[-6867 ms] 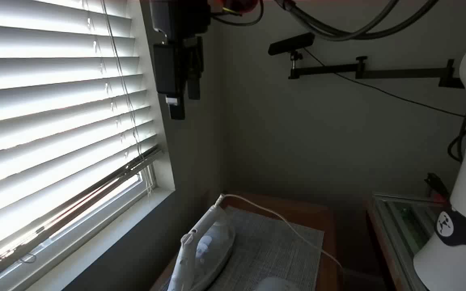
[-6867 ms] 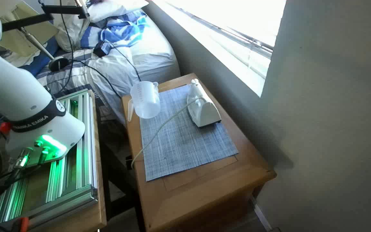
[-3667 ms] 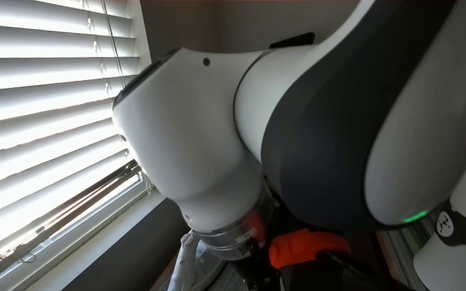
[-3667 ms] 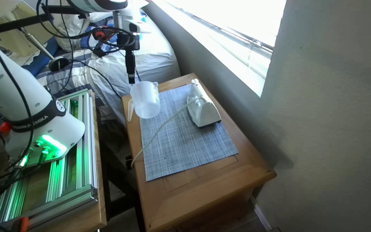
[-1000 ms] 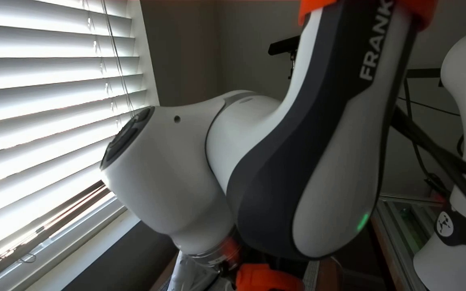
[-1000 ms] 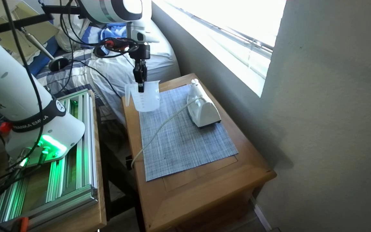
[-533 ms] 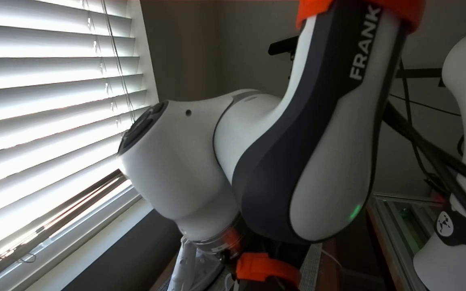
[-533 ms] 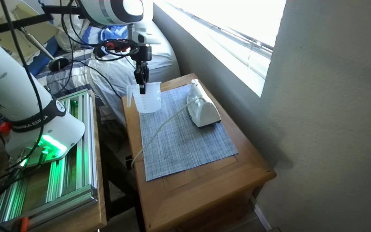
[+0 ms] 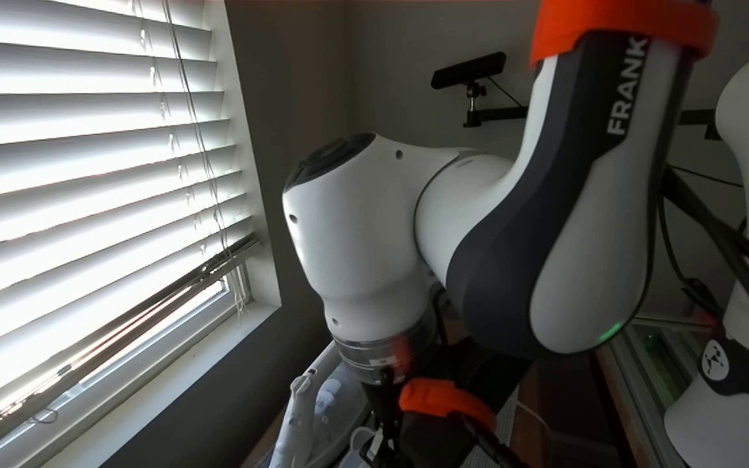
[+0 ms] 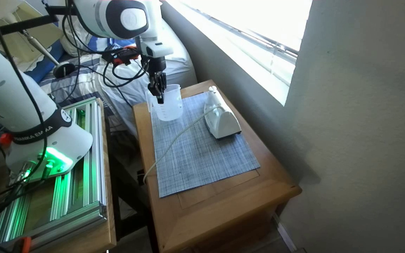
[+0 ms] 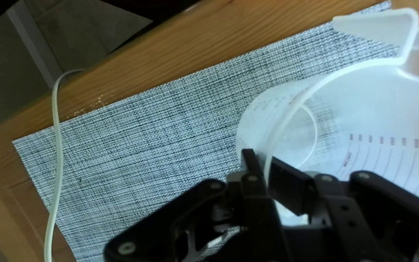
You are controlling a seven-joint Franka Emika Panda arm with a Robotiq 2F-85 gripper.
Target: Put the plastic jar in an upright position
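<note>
"Where's the plastic jar (image 10: pixel 172 109)?"

"Make the grey mat (image 10: pixel 202 165) a dial, in an exterior view; the jar is near 11 o'clock, mouth up and close to upright; whether its base touches the mat, I can't tell."

"And the gripper (image 11: pixel 263 160)?"

"Closed to little more than the wall's thickness; in the wrist view it pinches the jar's rim, one fingertip (image 11: pixel 286 182) inside the mouth, its mate outside."

"What shows inside?"

"That fingertip, and the round base; printed measuring marks lie at 3 o'clock from the base, and the handle (image 11: pixel 410 40) juts from the rim between 1 and 2; woven mat shows faintly through the plastic."

"Anything else on the mat?"

"The white iron (image 10: pixel 222 121), between 1 and 2 on that dial, well apart from the jar; its cord (image 10: pixel 174 140) crosses the mat to the edge of the table (image 10: pixel 230 214) towards 8 o'clock."
</note>
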